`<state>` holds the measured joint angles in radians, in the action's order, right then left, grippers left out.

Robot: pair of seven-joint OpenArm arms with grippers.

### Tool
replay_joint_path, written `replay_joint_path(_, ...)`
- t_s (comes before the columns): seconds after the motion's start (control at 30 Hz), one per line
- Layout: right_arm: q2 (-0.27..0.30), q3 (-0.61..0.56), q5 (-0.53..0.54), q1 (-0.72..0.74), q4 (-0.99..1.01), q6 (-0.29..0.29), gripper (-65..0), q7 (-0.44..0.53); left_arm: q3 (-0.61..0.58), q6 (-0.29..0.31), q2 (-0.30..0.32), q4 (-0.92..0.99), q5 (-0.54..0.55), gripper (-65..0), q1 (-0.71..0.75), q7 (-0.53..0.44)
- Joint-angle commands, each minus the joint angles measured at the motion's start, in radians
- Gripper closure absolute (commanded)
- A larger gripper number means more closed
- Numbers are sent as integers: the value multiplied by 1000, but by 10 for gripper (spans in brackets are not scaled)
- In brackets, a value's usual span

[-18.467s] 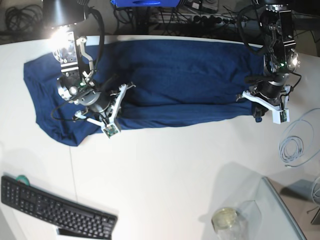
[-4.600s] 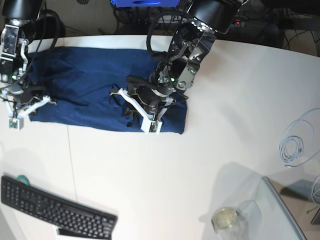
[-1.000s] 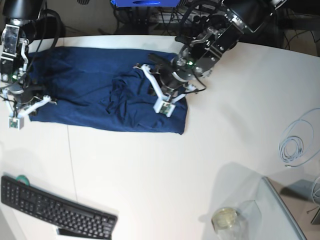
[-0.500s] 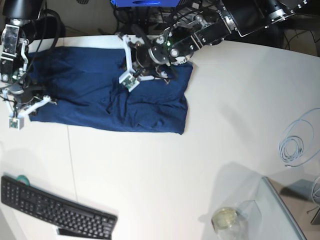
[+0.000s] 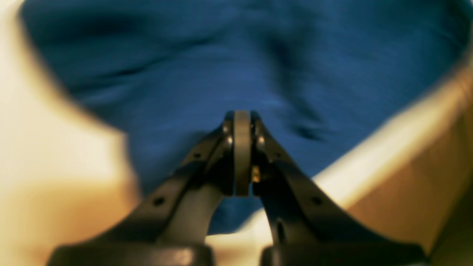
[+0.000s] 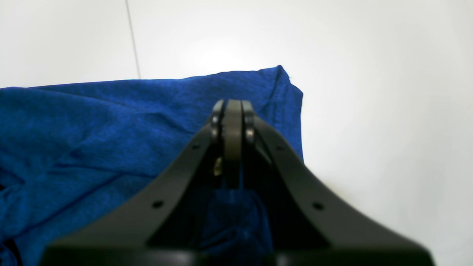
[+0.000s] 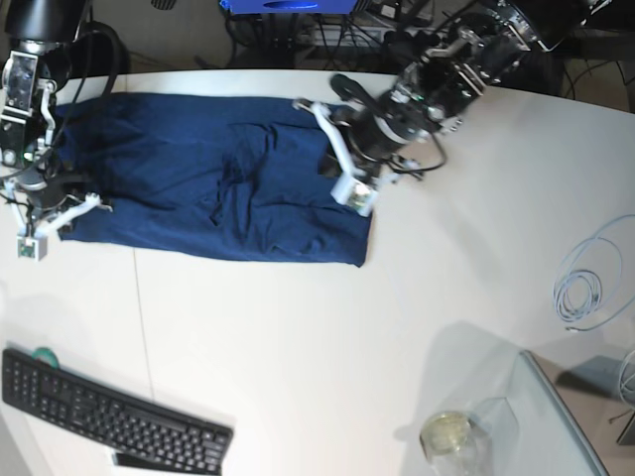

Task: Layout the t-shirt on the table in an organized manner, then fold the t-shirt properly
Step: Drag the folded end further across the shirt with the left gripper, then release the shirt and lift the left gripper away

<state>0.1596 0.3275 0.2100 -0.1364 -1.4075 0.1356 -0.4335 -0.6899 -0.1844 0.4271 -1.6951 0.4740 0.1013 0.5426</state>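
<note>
Along the far side of the table (image 7: 298, 327) lies the t-shirt (image 7: 198, 169), its right end doubled over and its near edge straight. Open white top spreads in front of it. Both jaw pairs are pressed together: the left gripper (image 7: 342, 159) over the doubled end, holding nothing; the right gripper (image 6: 232, 111) clamped on cloth by the shirt's left corner. A glass jar (image 7: 448, 436) holds something pale.

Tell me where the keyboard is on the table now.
In the base view the keyboard lies at the bottom left corner of the table, well below the t-shirt and apart from it.
</note>
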Motion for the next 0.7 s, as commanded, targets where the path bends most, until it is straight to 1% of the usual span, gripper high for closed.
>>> replay_joint_path(0.0,13,5,4,11,-16,0,0,23,28,10,-4,-18,6,0,10,-16)
replay_joint_path(0.03,13,5,4,11,-16,0,0,23,34,10,-4,-16,4,0,13,-16)
replay_joint_path(0.13,13,5,4,11,-16,0,0,23,34,10,-7,14,-68,0,19,-14)
replay_joint_path(0.23,13,2,4,11,-16,0,0,23,32,10,-35,66,-131,0,27,-14)
replay_joint_path(0.3,13,3,4,11,-16,0,0,23,37,10,-41,88,-151,0,54,-14)
replay_joint_path(0.53,13,3,4,11,-16,0,0,23,42,10,-32,92,-157,0,124,-14)
replay_joint_path(0.67,13,3,4,11,-16,0,0,23,43,10,-14,89,-157,0,156,-14)
